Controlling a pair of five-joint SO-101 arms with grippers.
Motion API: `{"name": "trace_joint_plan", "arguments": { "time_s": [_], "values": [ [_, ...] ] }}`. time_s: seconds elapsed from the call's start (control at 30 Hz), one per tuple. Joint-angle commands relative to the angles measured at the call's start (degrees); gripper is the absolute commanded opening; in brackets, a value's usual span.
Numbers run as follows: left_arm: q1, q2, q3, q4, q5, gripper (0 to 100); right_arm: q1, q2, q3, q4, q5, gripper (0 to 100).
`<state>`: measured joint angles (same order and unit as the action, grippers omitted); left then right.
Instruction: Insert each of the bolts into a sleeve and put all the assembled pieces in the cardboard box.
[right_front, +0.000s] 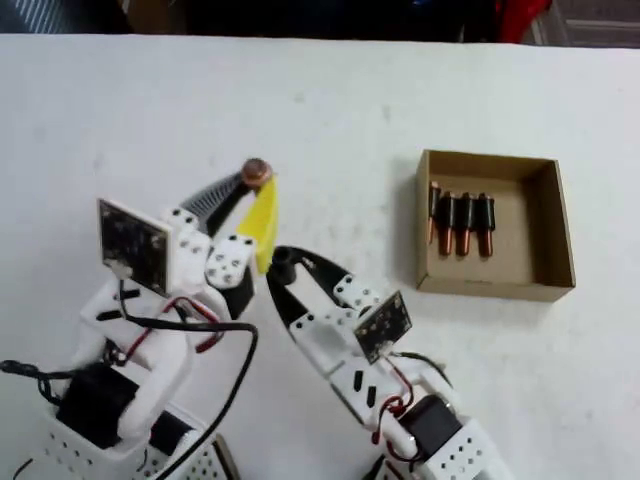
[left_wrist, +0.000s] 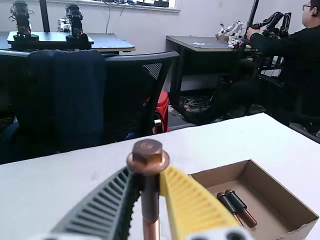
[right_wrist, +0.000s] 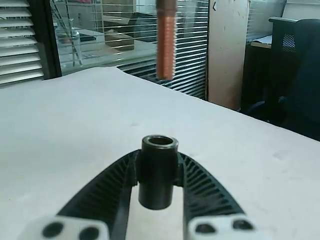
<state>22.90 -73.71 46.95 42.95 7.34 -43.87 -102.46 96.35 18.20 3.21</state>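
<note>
My left gripper (right_front: 256, 188), with one black and one yellow finger, is shut on a copper bolt (right_front: 256, 171) held upright, hex head up (left_wrist: 147, 154). My right gripper (right_front: 285, 277) is shut on a black sleeve (right_front: 284, 266), just in front of and slightly right of the bolt. The sleeve (right_wrist: 158, 170) stands with its bore open upward. The bolt's threaded shank (right_wrist: 165, 42) hangs beyond it, apart from it. The cardboard box (right_front: 490, 160) lies to the right and holds several assembled pieces (right_front: 462, 222) side by side.
The white table (right_front: 330, 100) runs back to its far edge (right_front: 320, 38). A dark office chair (left_wrist: 90, 95) stands beyond that edge. The box's near wall (right_front: 490, 288) lies right of my right arm (right_front: 400, 390).
</note>
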Motion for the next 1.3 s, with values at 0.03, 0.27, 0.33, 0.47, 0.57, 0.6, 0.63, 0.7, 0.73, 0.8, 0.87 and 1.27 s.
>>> {"name": "trace_joint_plan", "arguments": {
  "time_s": [0.03, 0.27, 0.33, 0.47, 0.57, 0.6, 0.63, 0.7, 0.73, 0.8, 0.87, 1.27],
  "values": [
    [2.51, -1.54, 0.35, -2.29, 4.57, 2, 1.45, -0.57, 0.53, -2.15, 0.09, 1.7],
    [2.86, -1.45, 0.44, -2.29, 6.07, 2, 5.05, -0.66, 0.53, -4.44, 0.09, 1.7],
    [4.18, -1.27, 0.44, -2.29, 6.07, 2, 5.05, -0.66, 0.53, -4.44, 0.09, 1.7],
    [5.49, -1.19, 0.44, -2.37, 6.07, 2, 5.05, -0.66, 0.53, -5.32, 0.09, 1.7],
    [5.14, -1.19, 0.53, -2.37, 6.07, 2, 5.05, -0.66, 0.53, -6.99, 0.09, 1.7],
    [5.05, -1.19, 0.53, -2.37, 6.07, 2, 5.05, -0.66, 0.53, -7.34, 0.09, 1.7],
    [5.05, -1.19, 0.7, -2.29, 6.07, 2, 5.05, -0.66, 0.53, -7.34, 0.09, 1.7],
    [5.05, -1.36, 1.58, -2.37, 5.98, 2, 5.05, -0.66, 0.53, -7.34, 0.09, 1.7],
    [5.05, -1.36, 2.02, -2.46, 5.89, 2, 5.05, -0.66, 0.53, -7.34, 0.09, 1.7],
    [5.05, -1.45, 2.37, -2.64, 5.8, 2, 5.05, -0.66, 0.53, -7.25, 0.18, 1.7],
    [5.05, -1.45, 2.29, -2.73, 5.8, 2, 4.88, -0.66, 0.53, -7.25, 2.29, 1.7],
    [5.05, -1.45, 2.46, -4.57, 5.63, 2, 2.51, -0.66, 0.53, -6.9, 5.27, 1.7]
  ]
}}
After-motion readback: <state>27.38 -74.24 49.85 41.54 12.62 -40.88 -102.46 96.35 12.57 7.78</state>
